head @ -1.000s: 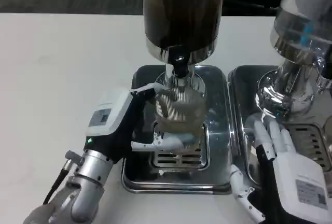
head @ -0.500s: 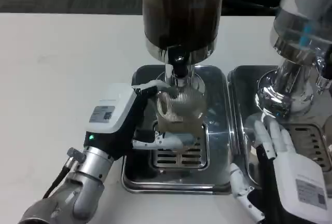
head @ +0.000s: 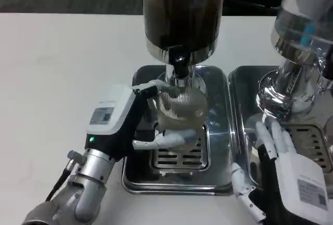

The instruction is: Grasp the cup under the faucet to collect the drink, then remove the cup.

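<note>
Two robot hands are seen nearest the viewer. The right robot hand (head: 283, 170) is held open, fingers spread and empty, above the front edge of the second steel tray (head: 244, 87), apparently waiting. The left robot hand (head: 127, 118) is wrapped around the ribbed translucent plastic cup (head: 179, 108), which is held just under the black faucet (head: 179, 66) above the shiny steel drip tray (head: 218, 131) on the white surface (head: 62, 63), presumably for filling. Behind, the dark drink dispenser cylinder (head: 182, 11) is mounted. Compared with half a second ago, the cup is held slightly more upright.
</note>
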